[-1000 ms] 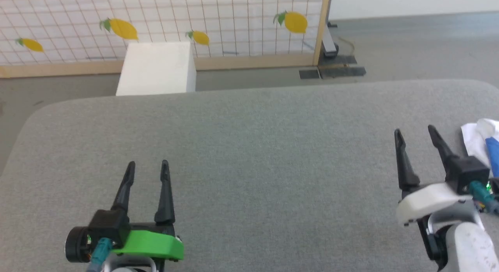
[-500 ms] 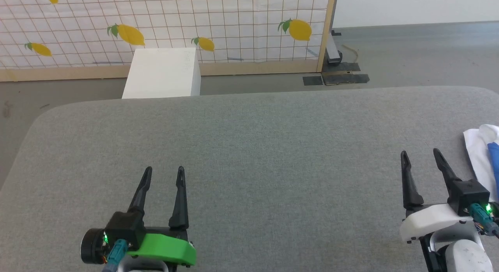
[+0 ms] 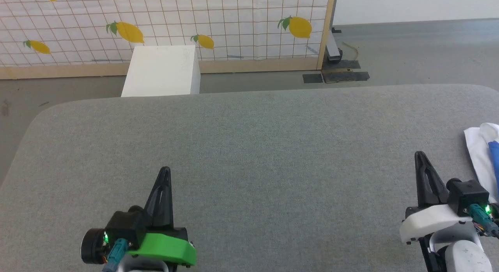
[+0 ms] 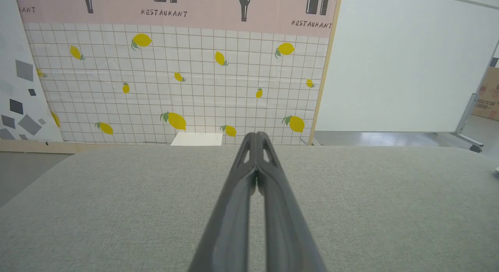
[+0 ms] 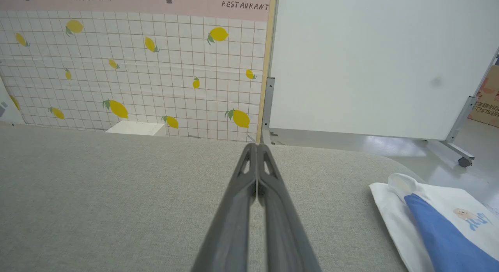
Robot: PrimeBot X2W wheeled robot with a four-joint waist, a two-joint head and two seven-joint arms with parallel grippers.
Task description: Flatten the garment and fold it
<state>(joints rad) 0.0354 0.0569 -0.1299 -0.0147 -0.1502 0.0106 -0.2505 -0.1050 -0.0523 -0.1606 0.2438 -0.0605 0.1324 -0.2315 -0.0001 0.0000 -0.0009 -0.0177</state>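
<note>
The left gripper (image 3: 165,170) at near left and the right gripper (image 3: 420,155) at near right were over the grey worktop (image 3: 253,147), each with fingers pressed together, holding nothing. The garment (image 3: 478,159), white with a blue sleeve, lay at the worktop's right edge, near the right gripper.

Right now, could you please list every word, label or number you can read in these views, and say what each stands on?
"RESTAURANT": printed twice on the pink banner above the lemon-patterned panel.
Red print on the cardboard box: too blurred to read.
Small blue print on the garment: too small to read.
</note>
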